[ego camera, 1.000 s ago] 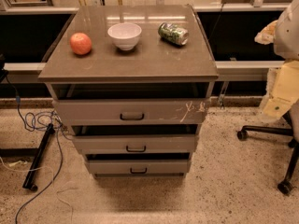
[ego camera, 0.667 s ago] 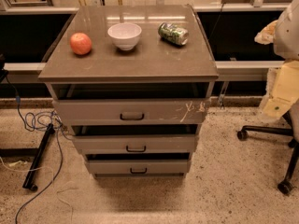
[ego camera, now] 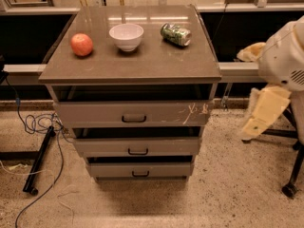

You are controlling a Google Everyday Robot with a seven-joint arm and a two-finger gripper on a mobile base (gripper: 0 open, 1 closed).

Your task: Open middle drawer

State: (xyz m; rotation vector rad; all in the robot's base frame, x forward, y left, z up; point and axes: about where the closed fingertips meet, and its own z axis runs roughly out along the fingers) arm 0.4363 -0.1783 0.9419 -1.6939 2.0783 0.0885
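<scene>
The grey-brown cabinet has three drawers. The middle drawer (ego camera: 137, 147) has a plain front and a small dark bracket handle (ego camera: 137, 152), and it stands pulled out a little, with a dark gap above it. The wider top drawer (ego camera: 133, 114) has whitish scratches at its right end. The narrowest bottom drawer (ego camera: 140, 169) is below. My gripper (ego camera: 260, 118) hangs at the right of the frame on the white arm (ego camera: 285, 56). It is beside the cabinet at about top-drawer height, well clear of the middle drawer's handle.
On the cabinet top (ego camera: 137, 65) are a red apple (ego camera: 81, 44), a white bowl (ego camera: 126, 36) and a green can (ego camera: 175, 34) lying on its side. Cables and a black stand leg (ego camera: 38, 160) lie on the floor at the left. A chair base with a castor (ego camera: 289, 189) is at the right.
The arm and gripper have moved slightly down and to the left, toward the cabinet. The drawers and the things on top have not moved.
</scene>
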